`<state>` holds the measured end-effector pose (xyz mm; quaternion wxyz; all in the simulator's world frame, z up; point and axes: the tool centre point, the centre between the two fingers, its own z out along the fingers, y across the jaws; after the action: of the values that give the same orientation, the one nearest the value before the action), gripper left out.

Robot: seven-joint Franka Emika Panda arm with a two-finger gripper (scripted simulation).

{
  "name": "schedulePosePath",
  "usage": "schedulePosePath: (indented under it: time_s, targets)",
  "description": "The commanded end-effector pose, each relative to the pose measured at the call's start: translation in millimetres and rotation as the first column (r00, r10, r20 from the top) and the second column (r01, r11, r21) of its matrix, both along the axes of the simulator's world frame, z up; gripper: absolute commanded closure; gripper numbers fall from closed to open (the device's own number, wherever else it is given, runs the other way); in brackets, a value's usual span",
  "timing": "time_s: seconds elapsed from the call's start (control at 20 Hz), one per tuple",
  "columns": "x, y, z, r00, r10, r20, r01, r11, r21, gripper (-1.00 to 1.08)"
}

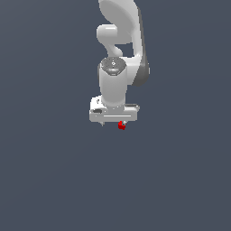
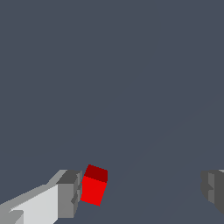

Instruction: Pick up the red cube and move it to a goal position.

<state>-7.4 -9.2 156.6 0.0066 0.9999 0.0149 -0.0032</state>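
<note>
- Hovering over a plain grey floor (image 1: 54,180), the gripper (image 1: 113,122) points straight down in the exterior view, with the red cube (image 1: 121,126) peeking out just below its body, toward the exterior view's right of centre
- The jaws stand wide apart in the wrist view: one finger (image 2: 69,194) appears just beside the red cube (image 2: 93,190), which lies well below both and touches neither, while the other finger (image 2: 213,189) is well apart from it on the far side of the gap
- The cube looks turned at an angle to the finger pads, not square with them
- Judging progress: the approach is not done, since the gripper must still centre over the cube and go down to it, and nothing is clamped, so the grasp, the lift and the carry to the goal all remain
- No goal marker shows in either view, so I cannot tell where the cube must end up
- No brands, labels or readable writing appear on the arm, the cube or the floor
</note>
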Motion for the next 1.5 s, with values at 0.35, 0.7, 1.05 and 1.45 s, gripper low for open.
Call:
schedulePosePath:
  time_s: [0.35, 0.7, 1.05, 1.45]
  targets:
    - [-7.3, 2.4, -10.0, 1.0, -0.024, 0.001, 0.024, 1.0, 0.001, -0.92]
    - [-29.0, 10.8, -40.4, 0.995, -0.097, 0.002, 0.097, 0.995, 0.003, -0.92]
    - [-59.6, 26.9, -87.0, 0.979, -0.206, 0.005, 0.206, 0.979, 0.007, -0.92]
    - [-81.2, 43.1, -125.1, 0.957, -0.291, 0.006, 0.29, 0.957, 0.011, -0.92]
